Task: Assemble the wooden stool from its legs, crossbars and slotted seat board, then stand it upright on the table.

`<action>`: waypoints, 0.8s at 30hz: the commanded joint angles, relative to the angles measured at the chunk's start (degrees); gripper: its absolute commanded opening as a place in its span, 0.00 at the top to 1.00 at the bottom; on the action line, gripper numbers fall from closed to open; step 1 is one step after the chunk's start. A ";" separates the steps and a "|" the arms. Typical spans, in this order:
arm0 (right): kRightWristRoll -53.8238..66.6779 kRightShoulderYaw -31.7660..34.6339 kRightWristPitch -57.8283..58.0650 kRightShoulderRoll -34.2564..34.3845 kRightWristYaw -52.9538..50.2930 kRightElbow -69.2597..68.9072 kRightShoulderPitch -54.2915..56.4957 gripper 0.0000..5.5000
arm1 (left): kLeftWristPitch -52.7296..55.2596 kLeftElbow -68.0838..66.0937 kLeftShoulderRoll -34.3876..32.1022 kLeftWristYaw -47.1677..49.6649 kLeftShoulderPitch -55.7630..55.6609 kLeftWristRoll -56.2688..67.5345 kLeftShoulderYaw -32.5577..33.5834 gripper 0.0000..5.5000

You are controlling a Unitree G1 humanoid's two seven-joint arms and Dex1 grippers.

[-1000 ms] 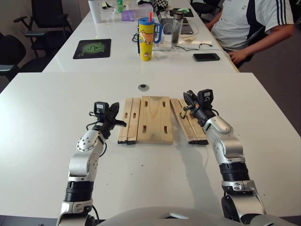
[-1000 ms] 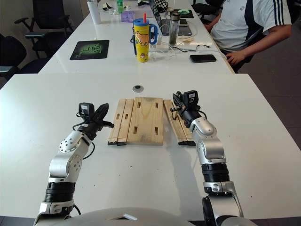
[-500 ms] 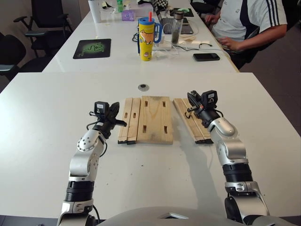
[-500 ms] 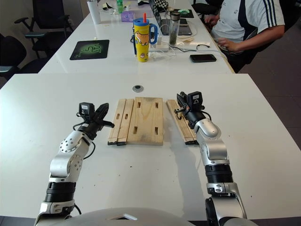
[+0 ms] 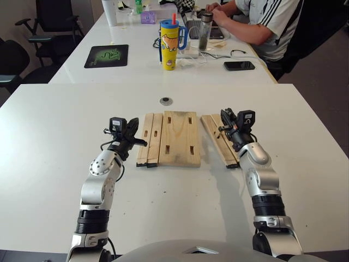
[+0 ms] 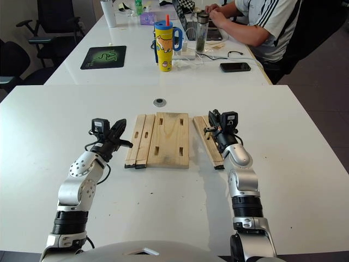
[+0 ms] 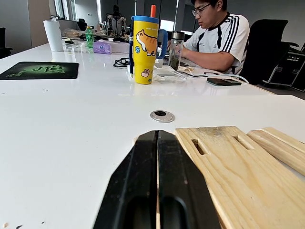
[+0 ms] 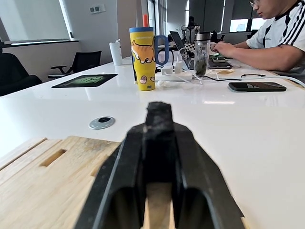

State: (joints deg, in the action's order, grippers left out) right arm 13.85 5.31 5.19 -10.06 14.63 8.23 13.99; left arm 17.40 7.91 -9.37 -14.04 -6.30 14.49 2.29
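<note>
**Stool parts lay flat with a gripper on each side**

The left gripper [image 5: 132,129] was closed tight with nothing in it (its two black fingers [image 7: 138,171] were pressed side by side). It sat low over the white table [image 5: 49,142], just left of the left strips [image 5: 149,139]. It pointed toward the far side.

The right gripper [image 5: 225,119] sat over the far part of the right strips [image 5: 218,141]. I could not tell if it was apart, together, or clamped on wood.

The slotted seat board [image 5: 177,136] lay flat in the middle of the table, between the two grippers. It had small slots cut in it. The left strips were two thin wooden pieces. They lay flat, side by side, right up against the board's left edge. The right strips lay flat too, a little tilted, with a thin gap between them and the board.

Just past the board, a small round metal cap [image 5: 166,101] sat in the table top. On the next table, farther away, stood a yellow cup [image 5: 169,46] with a blue handle. A dark mat [image 5: 107,55] lay to its left and a black phone [image 5: 239,66] to its right.
</note>
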 commanded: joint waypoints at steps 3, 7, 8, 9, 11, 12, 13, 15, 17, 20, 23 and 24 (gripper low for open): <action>-3.83 -2.30 -1.18 0.69 -0.81 3.38 -4.68 0.92 | 0.12 0.55 0.13 -0.04 0.13 -0.16 -0.02 1.00; -6.42 -2.97 -7.21 0.45 -1.03 5.61 -7.72 0.92 | 0.24 0.50 0.14 -0.09 0.06 -0.16 -0.10 1.00; -6.93 -2.92 -8.18 0.46 -1.43 5.76 -8.22 0.92 | 0.29 0.48 0.06 -0.16 0.04 -0.12 -0.05 1.00; -7.62 -3.07 -9.10 0.30 -1.84 5.83 -8.64 0.92 | 0.34 0.48 -0.01 -0.22 0.05 -0.09 0.00 1.00; -8.14 -3.31 -9.79 0.19 -2.26 5.71 -8.88 0.92 | 0.43 0.52 -0.12 -0.27 0.09 -0.06 0.08 1.00; -7.99 -3.26 -9.55 0.31 -2.30 5.19 -8.65 0.92 | 0.47 0.55 -0.14 -0.29 0.08 -0.05 0.09 1.00; -7.81 -3.17 -9.32 0.45 -2.42 4.68 -8.26 0.92 | 0.49 0.55 -0.13 -0.30 0.07 -0.07 0.07 1.00; -7.36 -3.04 -8.12 0.80 -3.03 2.72 -6.62 0.92 | 0.50 0.63 -0.08 -0.23 0.13 -0.10 0.08 1.00; -6.73 -2.94 -6.64 1.22 -3.62 0.59 -5.07 0.86 | 0.49 0.70 -0.08 -0.19 0.22 -0.10 0.16 1.00; -5.75 -2.33 -3.49 1.80 -5.09 -3.64 -2.30 0.78 | 0.51 0.73 0.02 -0.09 0.25 -0.12 0.16 1.00; -5.05 -1.38 -0.50 2.13 -6.69 -7.46 0.51 0.74 | 0.54 0.82 0.10 0.02 0.28 -0.15 0.17 1.00; -4.92 -1.04 0.36 2.19 -7.23 -8.92 1.54 0.74 | 0.54 0.83 0.11 0.04 0.30 -0.15 0.17 1.00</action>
State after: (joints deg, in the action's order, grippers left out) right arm 8.21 3.36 3.50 -8.07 8.69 2.75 12.51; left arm 17.45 8.00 -9.30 -14.17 -6.27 14.51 2.40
